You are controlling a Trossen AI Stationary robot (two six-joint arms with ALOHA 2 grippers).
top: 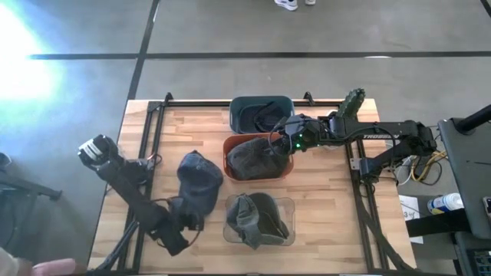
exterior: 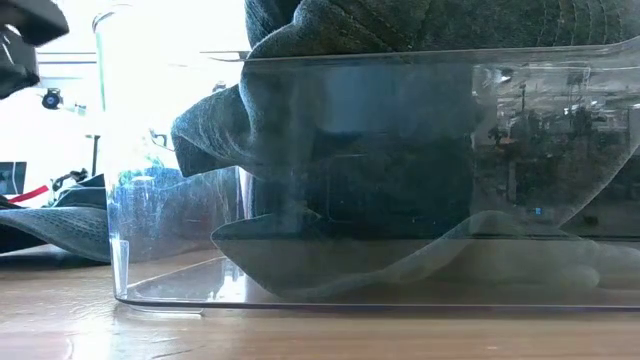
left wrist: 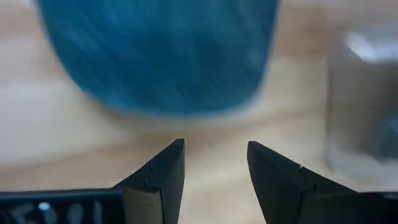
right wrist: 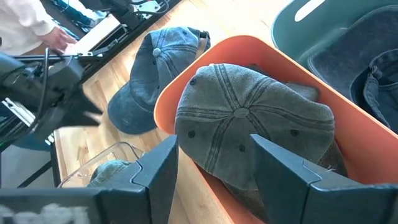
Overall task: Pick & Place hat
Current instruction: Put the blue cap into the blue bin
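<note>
3 bins [top: 285,173], perhaps 4 hats [top: 199,178]

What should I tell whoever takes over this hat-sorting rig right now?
Left gripper: open, empty, just short of the blue cap lying loose on the table.
Right gripper: open, over the grey cap in the orange bin.
Done: grey cap in orange bin, olive hat in the clear bin, dark hat in the teal bin.
Left: the blue cap still needs placing.
</note>
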